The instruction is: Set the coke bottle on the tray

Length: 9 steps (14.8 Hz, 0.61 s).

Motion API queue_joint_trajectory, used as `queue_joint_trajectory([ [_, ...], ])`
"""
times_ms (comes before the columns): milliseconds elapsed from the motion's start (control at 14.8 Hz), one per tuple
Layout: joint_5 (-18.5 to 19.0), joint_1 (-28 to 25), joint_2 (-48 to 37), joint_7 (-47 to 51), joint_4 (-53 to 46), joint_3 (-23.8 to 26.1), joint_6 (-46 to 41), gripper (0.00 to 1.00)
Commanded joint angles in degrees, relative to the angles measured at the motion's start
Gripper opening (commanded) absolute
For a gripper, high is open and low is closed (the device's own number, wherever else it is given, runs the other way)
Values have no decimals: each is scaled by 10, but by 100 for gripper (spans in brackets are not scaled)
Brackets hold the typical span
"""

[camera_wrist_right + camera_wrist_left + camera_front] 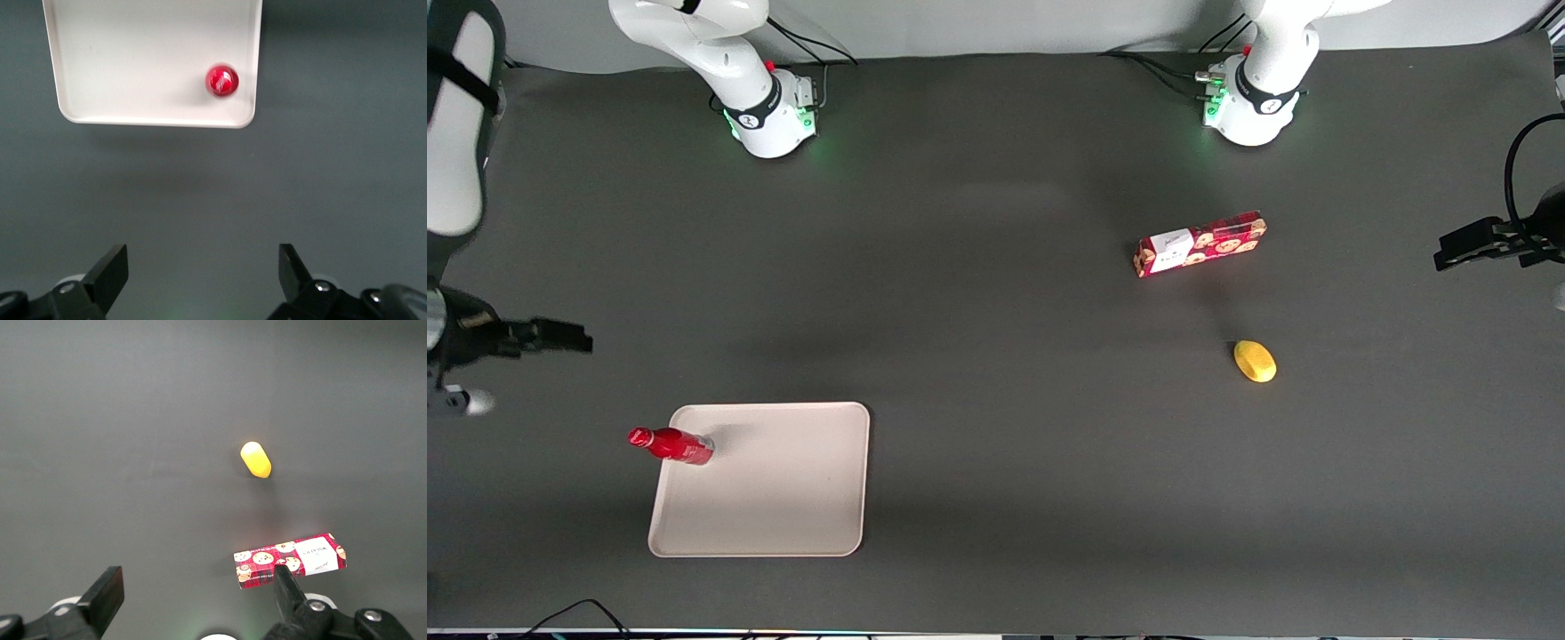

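I see the small slim red coke bottle [673, 444] standing upright on the large flat pale beige tray [783, 498], near the tray's ten o'clock corner in the front view. My pincer [201, 273] hangs spread and empty over the dark desk [996, 373], apart from the tray.

Overhead front view; both wrist cameras face down.

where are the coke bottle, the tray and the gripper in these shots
coke bottle [676, 444], front view, on its red body, standing upright on the tray.
tray [783, 498], front view, on its bare floor.
gripper [202, 277], right wrist view, midway between its open fingertips, away from the tray.
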<state>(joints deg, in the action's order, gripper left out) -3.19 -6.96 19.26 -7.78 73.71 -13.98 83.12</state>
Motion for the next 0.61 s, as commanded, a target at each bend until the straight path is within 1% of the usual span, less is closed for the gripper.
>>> queue_joint_trajectory([
  [0,34,-8,-176,33,275,7,104,100],
  [67,53,-8,-208,43,335,22,145,100],
  [135,63,-7,-226,63,371,33,173,100],
  [270,64,-7,-221,69,362,33,176,100],
  [472,53,-6,-202,99,313,33,173,100],
  [539,42,-5,-200,110,308,33,173,100],
])
